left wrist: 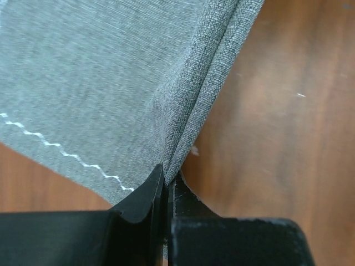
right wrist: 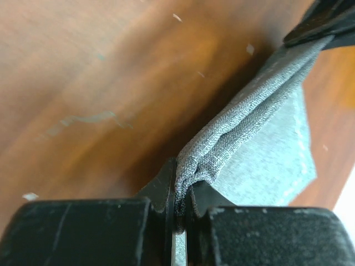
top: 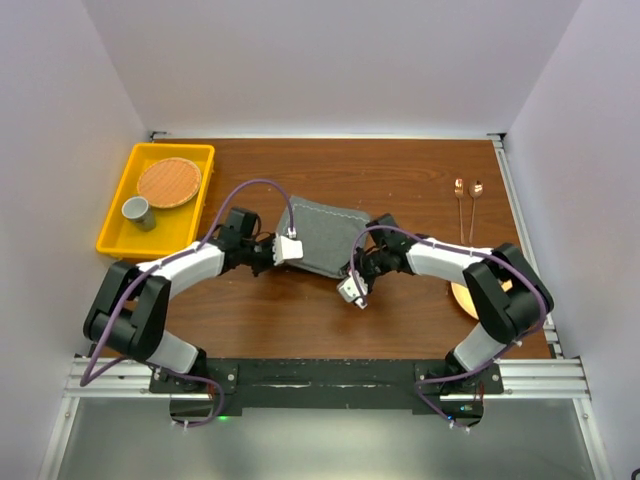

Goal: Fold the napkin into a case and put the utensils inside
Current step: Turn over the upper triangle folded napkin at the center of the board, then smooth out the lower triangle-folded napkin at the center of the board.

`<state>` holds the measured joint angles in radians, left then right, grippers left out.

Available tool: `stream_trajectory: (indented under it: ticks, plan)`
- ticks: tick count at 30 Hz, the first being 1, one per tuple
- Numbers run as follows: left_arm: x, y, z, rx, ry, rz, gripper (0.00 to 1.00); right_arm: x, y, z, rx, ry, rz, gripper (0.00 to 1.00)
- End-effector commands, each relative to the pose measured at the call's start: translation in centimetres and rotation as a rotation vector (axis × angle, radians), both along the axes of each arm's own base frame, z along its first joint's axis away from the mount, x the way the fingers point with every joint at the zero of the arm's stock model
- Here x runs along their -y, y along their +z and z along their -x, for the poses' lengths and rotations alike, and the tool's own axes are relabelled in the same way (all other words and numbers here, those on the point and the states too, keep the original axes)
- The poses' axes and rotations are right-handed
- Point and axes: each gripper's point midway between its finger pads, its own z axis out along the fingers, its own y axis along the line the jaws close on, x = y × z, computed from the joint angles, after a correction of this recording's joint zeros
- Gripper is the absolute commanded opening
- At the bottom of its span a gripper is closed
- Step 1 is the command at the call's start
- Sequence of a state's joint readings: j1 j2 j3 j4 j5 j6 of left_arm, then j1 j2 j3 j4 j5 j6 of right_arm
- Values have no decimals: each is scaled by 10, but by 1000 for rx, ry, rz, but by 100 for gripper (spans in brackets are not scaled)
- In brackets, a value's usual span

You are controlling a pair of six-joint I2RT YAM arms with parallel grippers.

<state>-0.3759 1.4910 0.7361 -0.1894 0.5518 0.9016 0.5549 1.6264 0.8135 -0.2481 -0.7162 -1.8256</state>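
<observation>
Plainly, the coming move turns on the line between the two pincers. The left pincer [top: 298,249] is pressed together on one end of a doubled edge of the napkin [top: 325,235]. The right pincer [top: 348,273] pinches the other end of that same edge. In the left wrist view the fingertips of the left pincer [left wrist: 166,185] nip two layers of cloth [left wrist: 100,83], which run straight away from them. In the right wrist view the right pincer [right wrist: 180,183] holds a bunched fold of the cloth [right wrist: 249,116], stretched toward the other pincer [right wrist: 327,25] at its far end. So the fold's long axis runs from pincer to pincer, and the rest of the cloth lies on the worktop [top: 400,170] beyond both.

The utensils [top: 467,205] lie side by side well apart from the cloth, out past the right pincer with their handles pointing back toward the arms. I judge the right arm much the nearer to them.

Well off to the outer side of the left pincer sits a yellow tray [top: 165,228], holding a round woven disc [top: 169,182] and a small grey cup [top: 137,211]. A yellow-orange plate [top: 462,300] shows partly under the right arm's elbow.
</observation>
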Motion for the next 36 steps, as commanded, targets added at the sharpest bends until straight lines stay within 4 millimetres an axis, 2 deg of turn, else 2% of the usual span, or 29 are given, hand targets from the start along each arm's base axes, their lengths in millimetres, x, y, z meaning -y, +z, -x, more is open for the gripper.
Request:
stream_trajectory:
  ticks: [1, 3, 5, 6, 7, 8, 9, 10, 11, 12, 13, 14, 15, 16, 18, 19, 21, 22, 23, 24, 25, 27, 28, 29, 30, 33, 36]
  plan:
    - [-12, -1, 12, 9, 7, -43, 0, 19, -18, 27, -57, 7, 133, 0]
    - [-12, -4, 19, 3, -11, -56, 2, 19, -22, 33, -55, 21, 151, 0]
    - [-12, -5, 24, 5, -32, -65, 11, 19, -21, 36, -53, 36, 158, 12]
    - [-13, -6, 30, -15, -42, -70, 19, 18, -19, 39, -52, 48, 163, 24]
    - [-13, -5, 33, -21, -57, -72, 25, 19, -18, 44, -66, 55, 172, 43]
    - [-13, 1, 33, -5, -73, -73, 32, 18, -8, 43, -50, 56, 161, 54]
    - [-16, 2, 41, -33, -84, -83, 43, 17, -2, 45, -48, 61, 157, 62]
    - [-17, 6, 45, -36, -96, -86, 46, 20, 4, 52, -69, 63, 162, 73]
    - [-16, 20, 44, 1, -121, -81, 52, 17, 17, 50, -79, 41, 142, 76]
    - [-19, 23, 56, -32, -139, -86, 61, 16, 36, 50, -65, 26, 115, 78]
    - [-18, 31, 59, -27, -145, -79, 66, 21, 42, 60, -132, -17, 127, 80]
    - [-16, 49, 57, 13, -143, -58, 67, 19, 58, 58, -144, -50, 103, 81]
    - [-15, 56, 62, 5, -141, -40, 69, 19, 76, 59, -153, -90, 69, 82]
    - [-13, 65, 60, 18, -125, -22, 69, 20, 85, 61, -238, -198, 53, 82]
    - [-7, 86, 52, 36, -67, 39, 68, 21, 109, 51, -280, -350, -4, 83]
    - [-4, 90, 50, 17, -29, 66, 67, 17, 121, 43, -383, -508, -67, 82]
    - [3, 96, 34, 35, 15, 106, 59, 23, 138, 20, -475, -701, -162, 74]
    - [6, 97, 28, 9, 70, 132, 55, 23, 141, 8, -602, -849, -214, 70]
    - [8, 91, 21, -7, 95, 133, 49, 25, 147, -3, -658, -921, -251, 67]
    - [10, 93, 8, 20, 122, 143, 46, 36, 146, -19, -722, -1019, -281, 64]
    - [11, 91, 2, 8, 154, 151, 44, 38, 137, -30, -841, -1142, -294, 62]
    - [13, 83, -13, 16, 191, 148, 35, 53, 131, -56, -921, -1285, -333, 57]
    - [13, 75, -17, -5, 204, 140, 32, 54, 129, -63, -993, -1352, -356, 56]
    - [13, 71, -19, -10, 209, 135, 27, 57, 117, -73, -1036, -1399, -346, 54]
    - [11, 66, -21, -13, 219, 119, 24, 66, 113, -83, -1062, -1455, -361, 52]
    - [6, 42, -16, -37, 192, 60, 20, 73, 94, -101, -1168, -1555, -368, 52]
    - [-3, 20, -6, -58, 172, -2, 13, 68, 78, -110, -1244, -1580, -348, 51]
